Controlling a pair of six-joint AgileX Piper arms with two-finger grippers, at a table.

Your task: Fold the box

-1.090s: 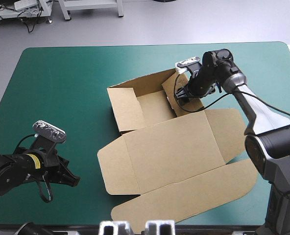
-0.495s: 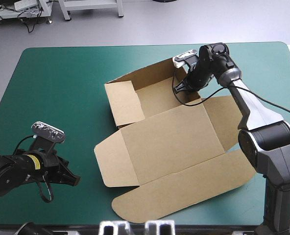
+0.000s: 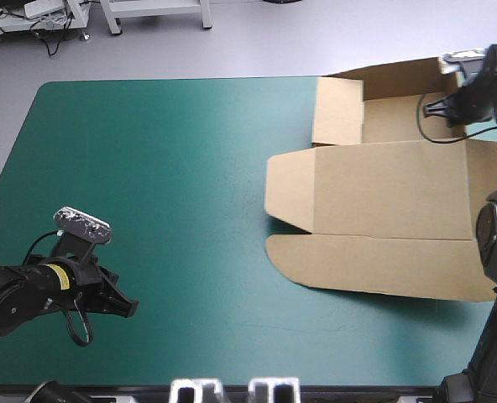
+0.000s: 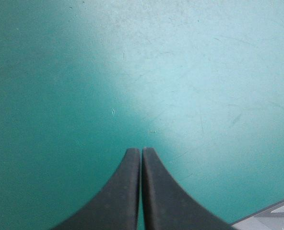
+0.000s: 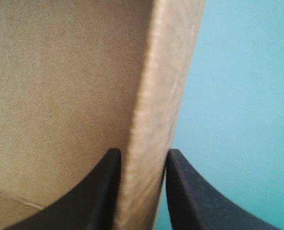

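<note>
Right hand [image 3: 440,107], upper right, grips a wall of the brown box [image 3: 383,189], seemingly overhanging the worktop [image 3: 148,168]; left hand [image 3: 124,307], lower left, closed, empty.

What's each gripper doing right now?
Left gripper: shut, holding nothing.
Right gripper: shut on a wall of the box.

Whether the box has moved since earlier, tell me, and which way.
Yes. The box has slid toward the table's far right corner, held by the right gripper.
</note>
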